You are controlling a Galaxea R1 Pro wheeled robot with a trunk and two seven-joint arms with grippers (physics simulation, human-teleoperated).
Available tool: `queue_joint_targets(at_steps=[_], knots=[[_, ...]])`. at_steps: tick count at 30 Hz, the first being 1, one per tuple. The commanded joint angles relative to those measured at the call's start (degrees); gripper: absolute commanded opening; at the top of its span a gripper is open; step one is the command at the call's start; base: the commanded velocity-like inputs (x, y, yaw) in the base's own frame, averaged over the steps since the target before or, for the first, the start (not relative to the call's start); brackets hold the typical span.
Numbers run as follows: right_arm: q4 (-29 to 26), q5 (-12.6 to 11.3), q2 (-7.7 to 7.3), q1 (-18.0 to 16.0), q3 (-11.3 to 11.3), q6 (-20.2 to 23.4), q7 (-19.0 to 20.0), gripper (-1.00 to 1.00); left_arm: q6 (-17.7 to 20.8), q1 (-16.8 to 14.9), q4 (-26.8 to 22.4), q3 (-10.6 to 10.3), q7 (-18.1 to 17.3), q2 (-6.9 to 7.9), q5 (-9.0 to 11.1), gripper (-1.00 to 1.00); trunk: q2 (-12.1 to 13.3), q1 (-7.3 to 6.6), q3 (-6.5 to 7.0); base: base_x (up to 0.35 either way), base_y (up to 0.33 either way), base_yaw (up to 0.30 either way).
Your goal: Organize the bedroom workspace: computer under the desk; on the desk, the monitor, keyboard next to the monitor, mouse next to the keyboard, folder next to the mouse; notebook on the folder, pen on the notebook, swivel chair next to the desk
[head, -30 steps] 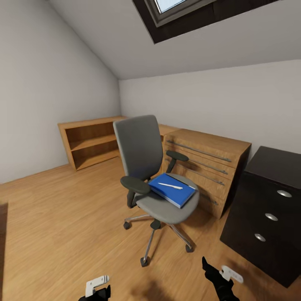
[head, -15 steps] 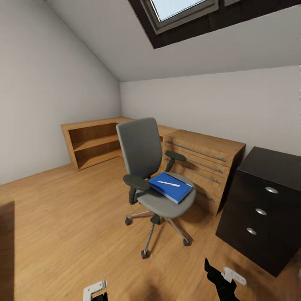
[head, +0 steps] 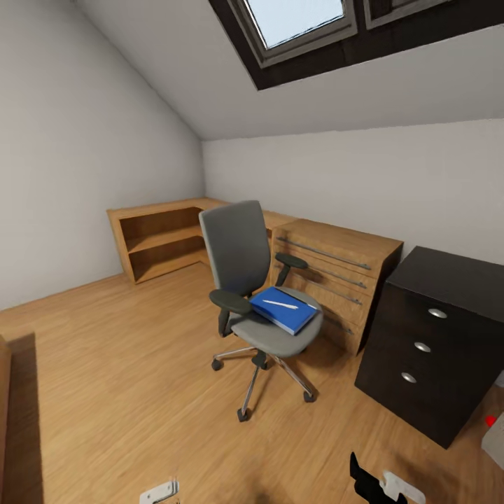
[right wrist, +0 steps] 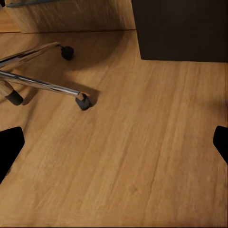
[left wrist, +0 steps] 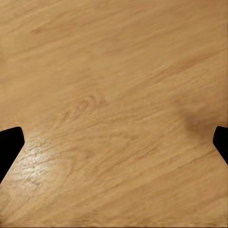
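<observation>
1. Task progress: judging by how things lie, the stacking is not yet begun. The blue folder (head: 283, 310) lies on the seat of the swivel chair (head: 253, 280), with one white pen (head: 281, 303) on top; whether a notebook lies there too cannot be told.
2. Count, left to right: one open wooden shelf unit (head: 157, 236), one chair, one wooden drawer unit (head: 334, 276), one black cabinet (head: 430, 343).
3. Left pincer (left wrist: 114, 142): fingertips wide apart, empty, over floor.
4. Right pincer (right wrist: 114, 142): likewise spread, empty, near the chair's castors.
</observation>
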Motion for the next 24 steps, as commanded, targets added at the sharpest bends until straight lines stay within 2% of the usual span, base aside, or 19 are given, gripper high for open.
queue_joint_targets(at_steps=[1, 8, 14, 24], knots=[[0.1, -0.4, -0.02, 0.1, -0.1, -0.2, 0.6, 1.0, 0.1, 0.0, 0.5, 0.0, 0.0, -0.04, 0.5, 1.0, 0.4, -0.24, 0.13, -0.012, 0.0, 0.0], [0.7, 1.1, 0.39, 0.7, -0.1, -0.6, 0.6, 1.0, 0.0, 0.0, 5.7, -2.1, -0.2, -0.03, 0.5, 1.0, 3.2, -1.77, 1.39, -0.004, 0.0, 0.0], [0.8, 1.1, 0.48, 0.7, -0.1, -0.6, 0.5, 1.0, 0.0, 0.0, 6.1, -2.1, -0.3, 0.08, 0.5, 1.0, 5.6, -3.09, 2.52, 0.0, 0.0, -0.017], [0.8, 1.2, 0.51, 0.7, -0.1, -0.5, 0.6, 1.0, 0.0, 0.0, 6.3, -2.1, -0.3, 0.04, 0.5, 1.0, 9.6, -5.29, 4.92, 0.0, 0.0, -0.172]])
